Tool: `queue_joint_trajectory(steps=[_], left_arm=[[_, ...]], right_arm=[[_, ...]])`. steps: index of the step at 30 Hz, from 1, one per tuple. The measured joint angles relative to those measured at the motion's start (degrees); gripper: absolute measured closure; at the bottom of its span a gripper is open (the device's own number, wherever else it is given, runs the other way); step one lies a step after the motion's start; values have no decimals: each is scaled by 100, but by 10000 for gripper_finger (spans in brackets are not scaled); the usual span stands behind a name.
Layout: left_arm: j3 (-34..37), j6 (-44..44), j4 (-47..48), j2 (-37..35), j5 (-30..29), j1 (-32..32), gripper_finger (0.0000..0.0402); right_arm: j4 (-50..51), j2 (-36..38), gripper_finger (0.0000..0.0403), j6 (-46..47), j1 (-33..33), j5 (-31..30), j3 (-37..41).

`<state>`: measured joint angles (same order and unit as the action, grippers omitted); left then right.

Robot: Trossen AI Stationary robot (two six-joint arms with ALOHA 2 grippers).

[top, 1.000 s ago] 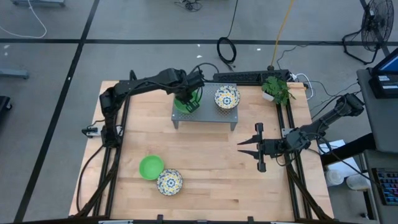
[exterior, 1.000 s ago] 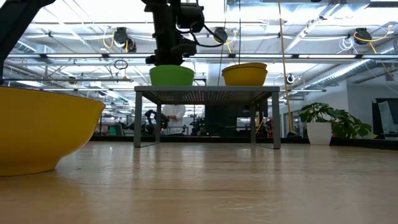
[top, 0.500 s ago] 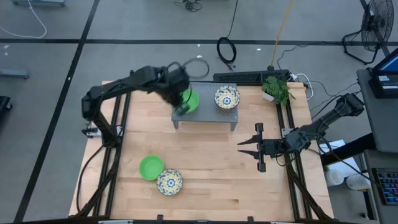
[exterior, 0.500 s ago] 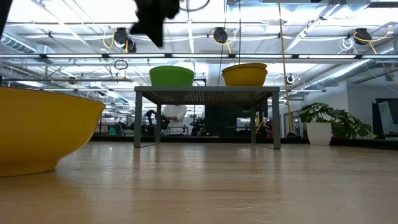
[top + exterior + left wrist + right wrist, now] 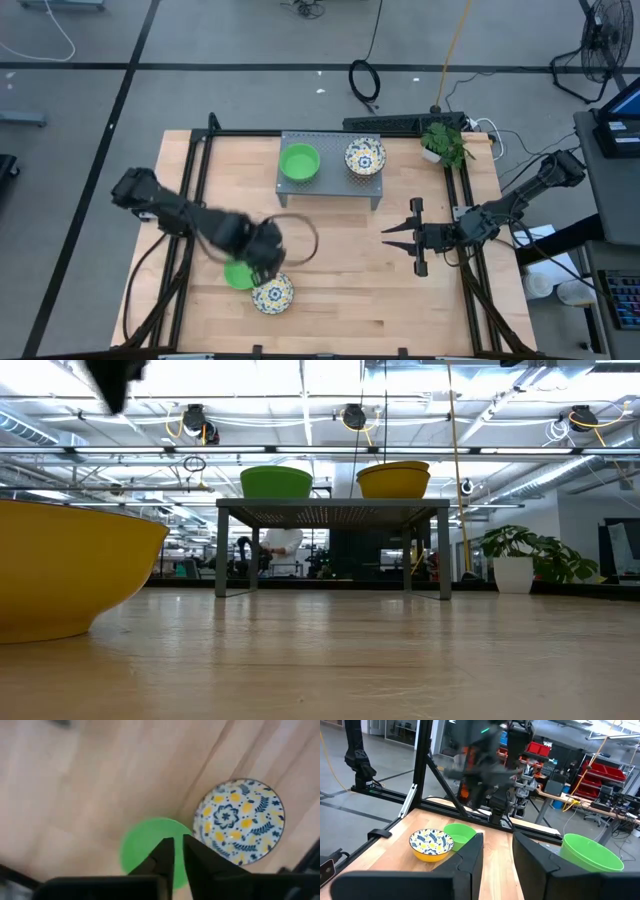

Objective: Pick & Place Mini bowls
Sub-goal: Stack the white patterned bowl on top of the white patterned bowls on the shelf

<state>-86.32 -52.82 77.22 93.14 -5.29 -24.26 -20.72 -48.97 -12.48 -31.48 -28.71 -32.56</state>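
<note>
A green bowl [image 5: 299,162] and a floral bowl [image 5: 365,156] stand on the grey perforated stand [image 5: 330,192]; both also show in the low view, the green bowl [image 5: 276,481] left of the other [image 5: 393,479]. A second green bowl [image 5: 238,274] and a floral bowl [image 5: 272,293] rest on the table near its front left. My left gripper [image 5: 178,854] is shut and empty, in the air over this green bowl [image 5: 145,845], beside the floral one [image 5: 240,820]. My right gripper [image 5: 388,238] is open and empty, right of the table's middle.
A potted plant [image 5: 445,145] stands at the far right corner and a power strip [image 5: 400,122] lies behind the stand. The bare wood between the stand and the front bowls [image 5: 330,260] is free.
My left gripper has come away from the green bowl on the stand and swung fast toward the table's near left, over the two front bowls. The green bowl has stayed on the stand.
</note>
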Motion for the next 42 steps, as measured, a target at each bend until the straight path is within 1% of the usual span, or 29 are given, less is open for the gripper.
queue_joint_trajectory(steps=[3,7,9,12,14,17,19,21,26,29,31,33,38,42], left_arm=[[652,-992,-722,0,-12,-550,319],[1342,-1760,-1926,0,576,-1090,263],[1562,-2201,-2329,0,737,-1264,241],[1696,-3156,-2437,0,737,-1443,218],[1764,-3871,-2411,0,552,-1515,209],[1916,-4843,-2396,0,261,-1586,204],[2011,-5221,-2399,0,237,-1611,204],[2098,-5393,-2420,0,239,-1637,204],[2206,-5416,-2604,13,248,-1623,204],[2316,-5342,-3153,13,252,-1617,204],[2407,-5123,-3640,13,274,-1617,204],[2501,-5080,-3901,16,272,-1611,204],[2712,-5203,-3967,119,300,-1489,204],[2784,-5129,-3980,109,587,-1351,204]], right_arm=[[-2,0,312,-3,1,-2,0],[0,0,312,-7,-1,-4,0],[1,0,312,0,1,-7,0],[1,0,312,4,2,-7,0],[1,0,312,54,2,-5,0],[3,0,312,109,2,-5,0],[3,0,312,110,1,-4,0],[3,0,312,111,2,-4,0],[3,0,312,106,2,-4,0],[3,0,312,104,1,-4,0],[3,0,312,102,2,-4,0],[2,0,312,95,0,-4,0],[2,-2,312,93,0,-4,0],[3,-2,312,91,2,-4,0]])
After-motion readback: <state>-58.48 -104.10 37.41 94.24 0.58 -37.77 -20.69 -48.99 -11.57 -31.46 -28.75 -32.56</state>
